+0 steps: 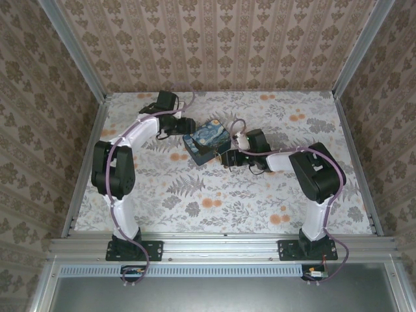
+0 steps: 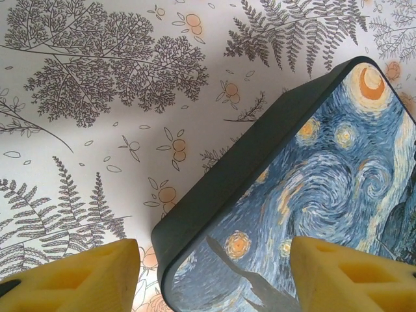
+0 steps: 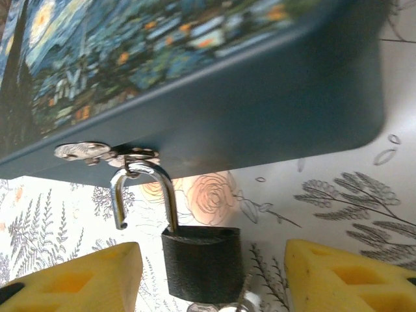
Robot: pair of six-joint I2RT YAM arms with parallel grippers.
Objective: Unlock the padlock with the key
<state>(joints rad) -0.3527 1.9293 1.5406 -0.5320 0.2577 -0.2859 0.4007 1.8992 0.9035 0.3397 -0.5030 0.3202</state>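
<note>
The right end effector (image 3: 211,281) stands wide, its 2 yellow fingers (image 3: 71,276) clear of the padlock (image 3: 201,260) between them. The shackle (image 3: 140,188) hooks through the hasp (image 3: 107,153) of the box (image 3: 227,97), with 1 leg ending free beside the body. A silvery bit of the key (image 3: 242,300) shows at the padlock's underside. The left end effector (image 2: 214,276), also wide, straddles a box corner. The box sits mid-bench (image 1: 195,195), nearer the far edge.
</note>
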